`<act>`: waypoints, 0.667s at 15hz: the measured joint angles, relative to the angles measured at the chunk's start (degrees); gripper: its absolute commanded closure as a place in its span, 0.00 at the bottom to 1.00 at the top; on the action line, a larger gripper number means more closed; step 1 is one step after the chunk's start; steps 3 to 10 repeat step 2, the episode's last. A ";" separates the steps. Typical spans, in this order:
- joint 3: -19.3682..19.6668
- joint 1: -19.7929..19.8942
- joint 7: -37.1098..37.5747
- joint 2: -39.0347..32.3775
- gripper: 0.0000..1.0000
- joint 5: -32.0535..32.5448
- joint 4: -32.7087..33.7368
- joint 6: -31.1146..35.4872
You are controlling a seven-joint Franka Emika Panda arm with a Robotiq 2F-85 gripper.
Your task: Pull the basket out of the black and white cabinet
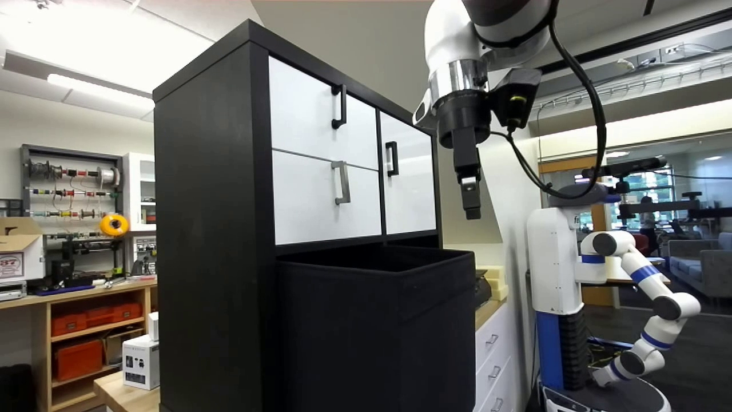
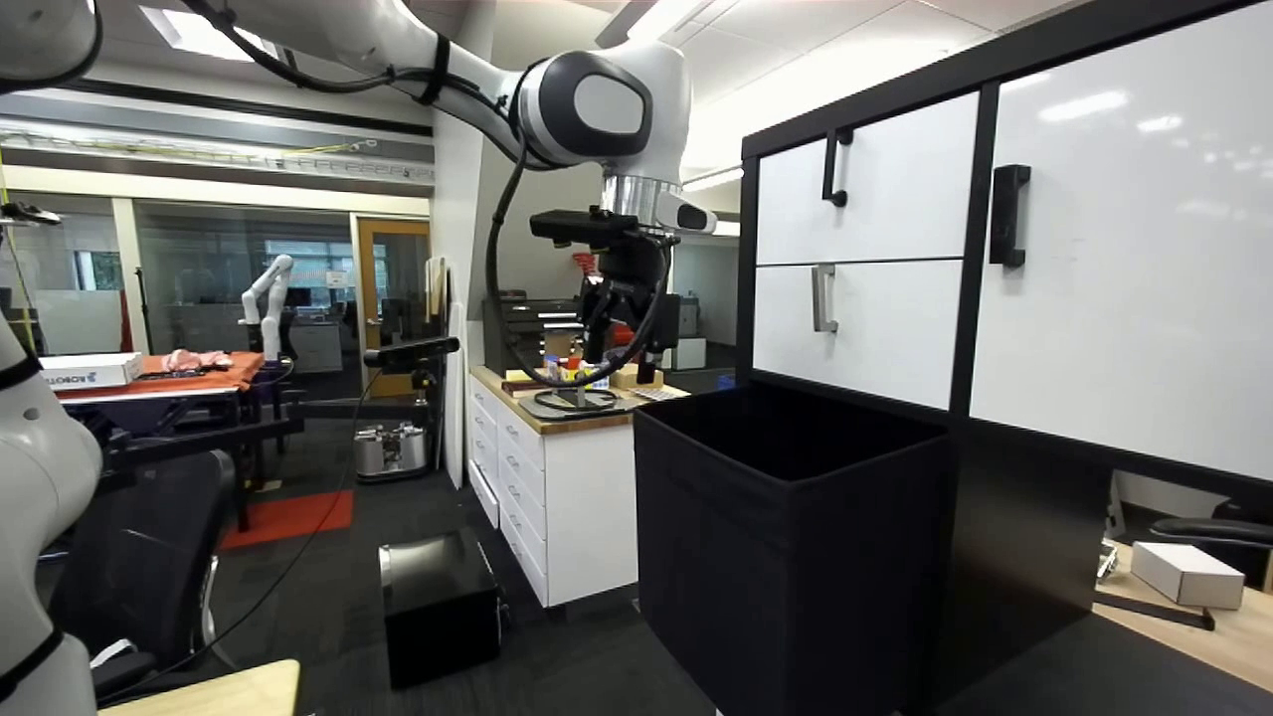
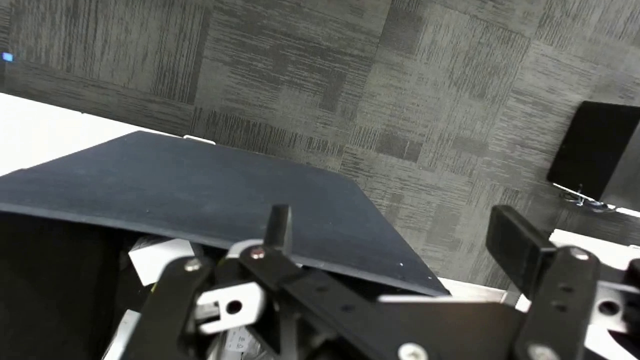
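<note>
The basket (image 1: 349, 337), a large matte black bin, stands partway out of the lower opening of the black and white cabinet (image 1: 206, 200). In an exterior view its open top faces up below the white fronts, and the basket (image 2: 756, 567) juts out past the cabinet (image 2: 860, 328). My gripper (image 1: 472, 200) hangs fingers down above the basket's outer rim, apart from it. The gripper (image 2: 622, 363) is empty. In the wrist view the gripper's fingers (image 3: 395, 235) are wide apart over the front face of the basket (image 3: 225, 185). White items show inside, partly hidden by the gripper.
Black and grey handles (image 1: 341, 182) stick out of the white fronts above the basket. A white drawer unit with a wooden top (image 2: 587, 517) stands beyond. A black box (image 2: 438, 607) lies on the floor. A white mobile robot (image 1: 555, 263) stands behind.
</note>
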State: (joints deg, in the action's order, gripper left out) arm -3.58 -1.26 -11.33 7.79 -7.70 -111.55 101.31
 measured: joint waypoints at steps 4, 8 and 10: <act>0.00 -0.03 0.12 0.56 0.00 0.08 -0.73 1.09; 0.00 -0.03 0.12 0.56 0.00 0.08 -0.73 1.09; 0.00 -0.03 0.12 0.56 0.00 0.08 -0.73 1.09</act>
